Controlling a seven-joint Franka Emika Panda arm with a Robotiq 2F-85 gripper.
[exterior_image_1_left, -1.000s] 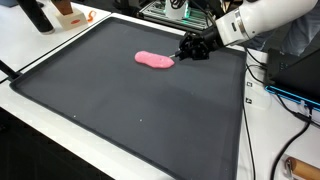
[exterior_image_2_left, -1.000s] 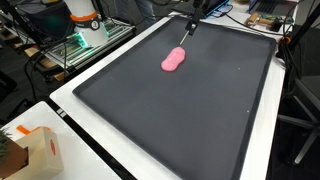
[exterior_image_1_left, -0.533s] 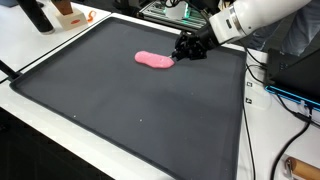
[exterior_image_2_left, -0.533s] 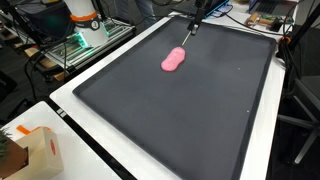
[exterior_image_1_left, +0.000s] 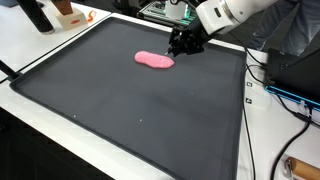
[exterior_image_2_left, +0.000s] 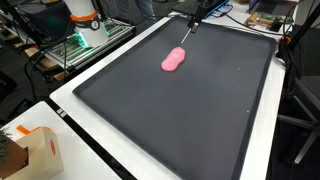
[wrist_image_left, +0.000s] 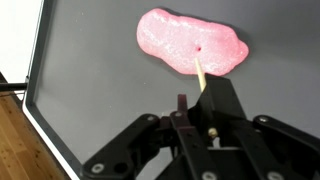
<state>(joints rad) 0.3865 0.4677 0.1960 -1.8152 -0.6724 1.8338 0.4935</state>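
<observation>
A pink lump of putty (exterior_image_1_left: 154, 61) (exterior_image_2_left: 174, 60) (wrist_image_left: 190, 42) lies on the far part of a dark grey mat (exterior_image_1_left: 150, 115) (exterior_image_2_left: 190, 115). My gripper (exterior_image_1_left: 185, 45) (exterior_image_2_left: 190, 24) (wrist_image_left: 206, 102) hovers just beside the lump's end and is shut on a thin wooden stick (wrist_image_left: 200, 72). The stick's tip reaches the lump's near edge in the wrist view, close to a small hole in the putty. The black fingers (wrist_image_left: 222, 108) hide the stick's lower end.
A cardboard box (exterior_image_2_left: 35, 150) sits on the white table off the mat's corner. A dark bottle (exterior_image_1_left: 37, 14) and an orange item (exterior_image_1_left: 68, 10) stand beyond the mat. Cables (exterior_image_1_left: 285, 95) and equipment crowd the side by the arm.
The gripper with the stick has shifted a little up and towards the pink lump in an exterior view. The lump has not moved.
</observation>
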